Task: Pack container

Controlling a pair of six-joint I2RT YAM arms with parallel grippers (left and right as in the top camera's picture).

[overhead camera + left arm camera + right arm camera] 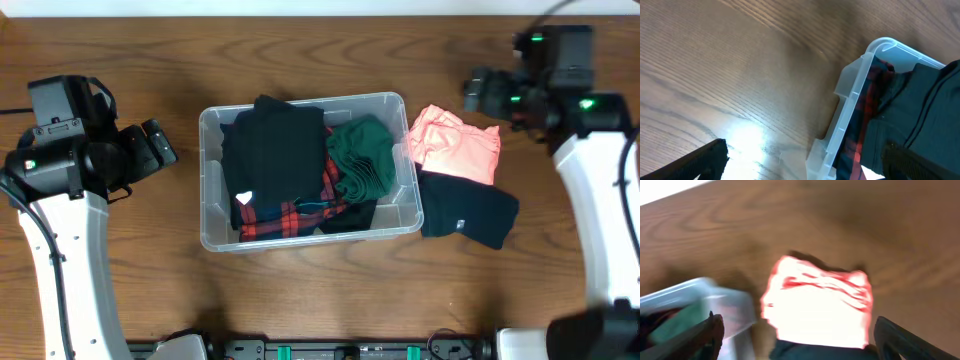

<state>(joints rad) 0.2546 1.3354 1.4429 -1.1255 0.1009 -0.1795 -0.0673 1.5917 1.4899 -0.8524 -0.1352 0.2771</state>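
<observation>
While it sits mid-table [300,300], the container [208,190] lies with its long axis running left to right, open top up, holding black, green and red plaid clothes [275,150]. Just beside its right end lie a pink garment [455,145] and a black garment [468,215]. My left gripper [162,147] and right gripper [478,92] hang on either side, fingers spread, holding nothing.

Overhead view looks straight down from high above on the whole table [120,250]. Left wrist view, close and tilted, looks down at the left wall of the container [852,95]. Right wrist view, blurred, looks down at the pink garment [817,307] and the container's right end, both also seen overhead.
</observation>
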